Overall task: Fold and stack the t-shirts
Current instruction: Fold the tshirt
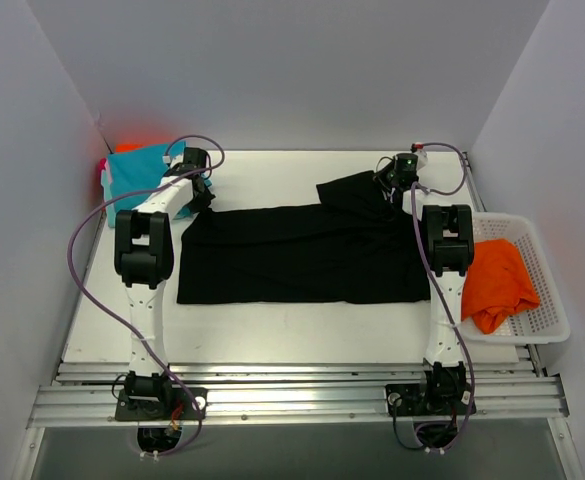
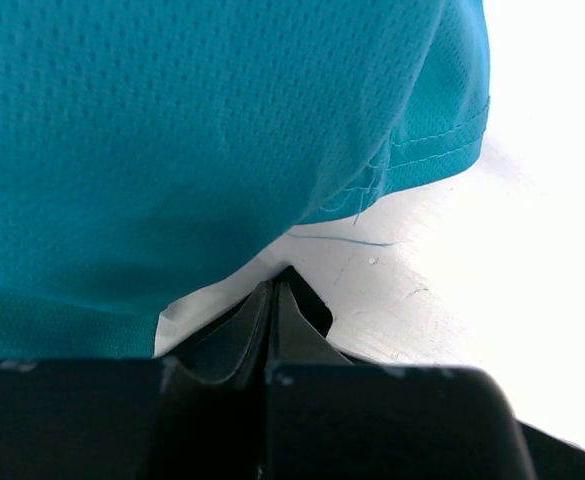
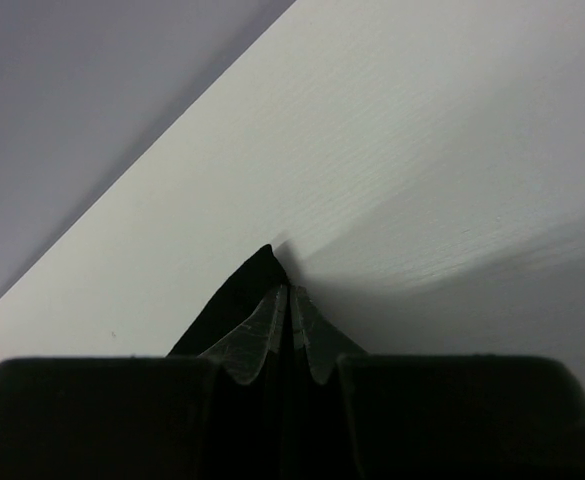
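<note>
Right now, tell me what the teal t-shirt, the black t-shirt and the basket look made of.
Teal t-shirt: sporty mesh knit, probably polyester; tiny pinholes, faint sheen.
Black t-shirt: soft matte cloth, perhaps cotton; lies limp, creased.
Basket: rigid white plastic; moulded lattice walls.

White table (image 1: 302, 330) carries black t-shirt (image 1: 302, 265), teal t-shirt (image 1: 137, 172), seemingly the basket (image 1: 547, 290).

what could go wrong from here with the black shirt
1. The right gripper pinches only a small tip of the black t-shirt, so the cloth may slip out mid-fold.
2. The left gripper is shut right beside the teal t-shirt. Lifting from there could snag that shirt and drag it along.
</note>
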Controlling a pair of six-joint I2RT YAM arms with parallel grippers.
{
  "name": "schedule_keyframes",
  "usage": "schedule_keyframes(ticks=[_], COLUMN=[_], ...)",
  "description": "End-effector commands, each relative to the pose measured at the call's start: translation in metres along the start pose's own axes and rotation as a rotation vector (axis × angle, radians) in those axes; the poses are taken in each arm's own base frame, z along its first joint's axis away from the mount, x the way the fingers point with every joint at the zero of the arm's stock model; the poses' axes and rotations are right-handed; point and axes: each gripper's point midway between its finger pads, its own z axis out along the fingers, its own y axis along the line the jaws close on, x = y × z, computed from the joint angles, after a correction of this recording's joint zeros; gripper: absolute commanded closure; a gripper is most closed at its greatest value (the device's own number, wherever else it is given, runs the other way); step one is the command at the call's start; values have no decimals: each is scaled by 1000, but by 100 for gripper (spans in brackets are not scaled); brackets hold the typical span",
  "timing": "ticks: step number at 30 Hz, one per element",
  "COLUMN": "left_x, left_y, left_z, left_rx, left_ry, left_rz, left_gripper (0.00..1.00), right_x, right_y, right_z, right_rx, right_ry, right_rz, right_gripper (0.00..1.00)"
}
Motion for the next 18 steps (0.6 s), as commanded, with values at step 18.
schedule_keyframes(ticks=[18], left_x=[-44], left_y=[-18], left_z=[-83], left_rx=[175], left_ry=[-174], left_rz=[-46], left_gripper=[98], right_x=[-51], right_y=[59], right_z=[-62], right_rx=[-44], right_ry=[-74], right_rz=[-44], right_gripper=[100])
